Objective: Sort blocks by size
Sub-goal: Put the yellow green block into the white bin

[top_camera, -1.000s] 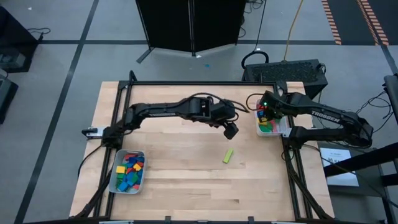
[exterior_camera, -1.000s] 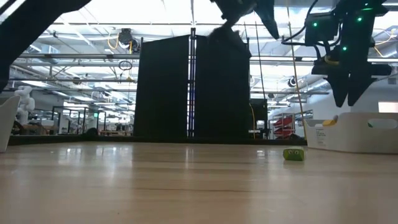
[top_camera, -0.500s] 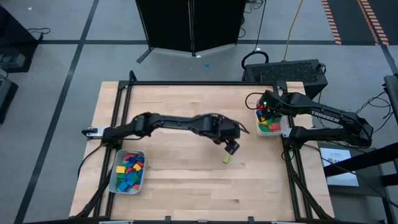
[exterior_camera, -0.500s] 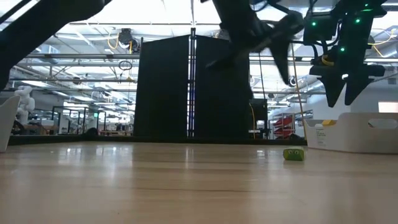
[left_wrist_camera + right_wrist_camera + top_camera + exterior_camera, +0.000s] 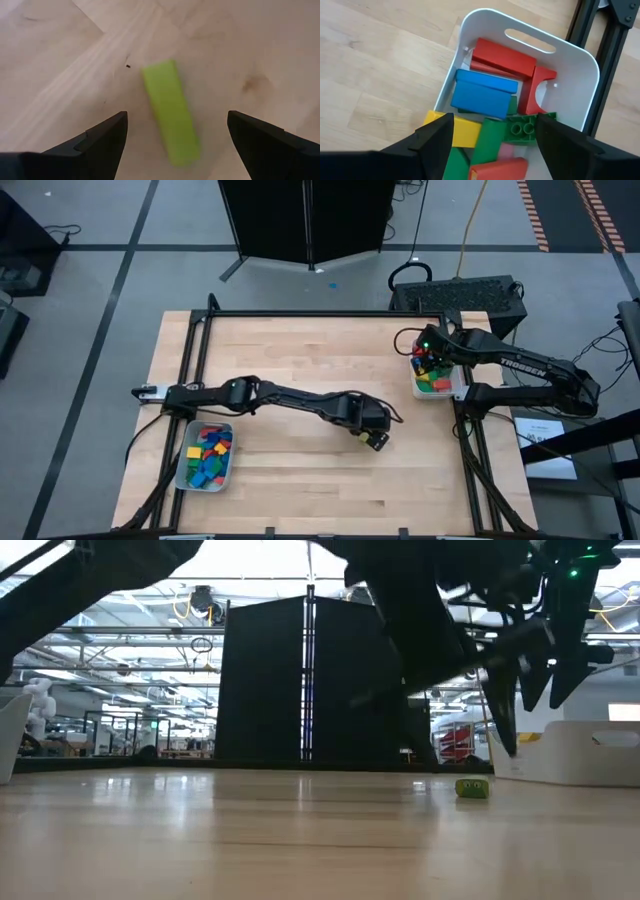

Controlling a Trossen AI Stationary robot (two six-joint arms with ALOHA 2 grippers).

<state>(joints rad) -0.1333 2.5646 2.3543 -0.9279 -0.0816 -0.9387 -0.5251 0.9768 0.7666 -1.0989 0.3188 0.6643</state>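
Your left gripper [image 5: 175,131] hangs spread wide over a long green block [image 5: 170,111] lying loose on the wooden table [image 5: 280,350], fingers either side, not touching. Your right gripper [image 5: 492,131] hovers released above a white tray [image 5: 580,55] of red, blue, yellow and green blocks [image 5: 482,97].

The left gripper [image 5: 374,439] swung down from mid-table and descended, jaws wide, over the lime-green bar block [image 5: 170,118] on the wooden table.

The wooden table [image 5: 300,350] carries two trays [image 5: 203,470] and a green bar [image 5: 170,117], seemingly flat.
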